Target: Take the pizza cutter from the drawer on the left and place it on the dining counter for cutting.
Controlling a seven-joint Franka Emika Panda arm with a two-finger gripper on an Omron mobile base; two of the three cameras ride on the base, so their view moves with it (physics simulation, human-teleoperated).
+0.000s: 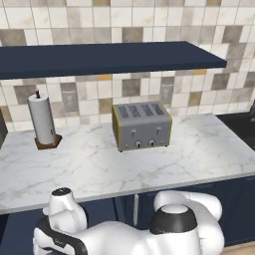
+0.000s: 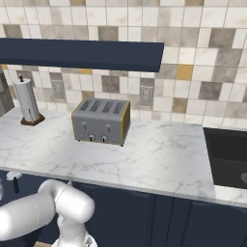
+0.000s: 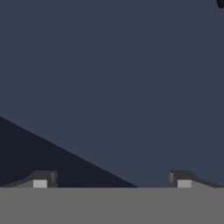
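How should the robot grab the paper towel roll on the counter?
Probably by the thin post poking out of the top of the paper towel roll, coming in from the front. The roll stands upright and looks wide, the post is slim, and a dark shelf hangs above it.

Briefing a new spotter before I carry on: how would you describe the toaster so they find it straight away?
Start at the white grey-veined marble worktop under the long navy-blue shelf, against the beige and grey tiled wall. Near its middle stands the boxy silver four-slot toaster with brass-coloured sides. Its neighbour to the left, the upright white paper-towel roll on a brown base, is tall and round; the toaster is low, metallic and slotted.
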